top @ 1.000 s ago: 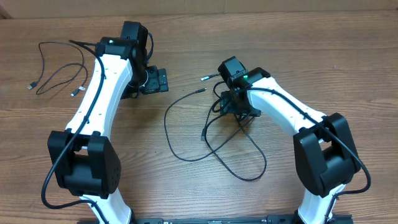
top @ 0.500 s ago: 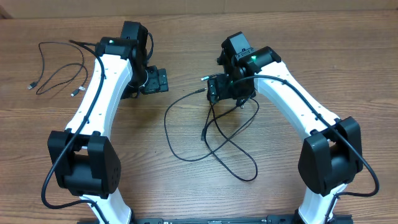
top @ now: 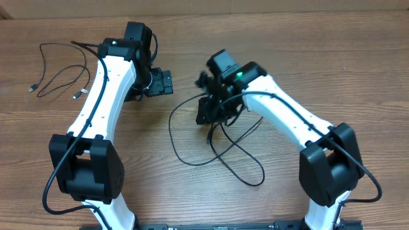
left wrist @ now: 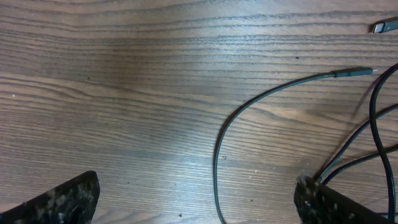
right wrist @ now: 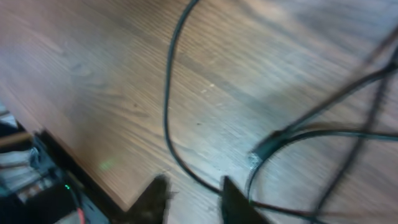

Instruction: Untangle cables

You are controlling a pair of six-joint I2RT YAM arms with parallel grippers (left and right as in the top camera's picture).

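A tangle of thin black cables [top: 223,150] lies looped at the middle of the table, with one end arcing up to a plug [left wrist: 354,73]. A separate cable [top: 57,76] lies loose at the far left. My left gripper [top: 163,83] hovers wide open over the wood, and one cable strand [left wrist: 216,168] runs between its fingertips [left wrist: 56,199] on the table below. My right gripper [top: 208,112] is over the tangle's upper left part. The right wrist view is blurred: its jaws stand a narrow gap apart, and a cable [right wrist: 171,124] crosses that gap [right wrist: 193,186].
Thick black wires run along both white arms. A second small plug [left wrist: 385,26] lies at the top right of the left wrist view. The table's near edge [right wrist: 93,180], with the arm bases below it, shows in the right wrist view.
The right arm has swung left over the tangle and its jaws have narrowed from wide to a small gap. The tangle's loops shifted slightly. The left arm has not moved.
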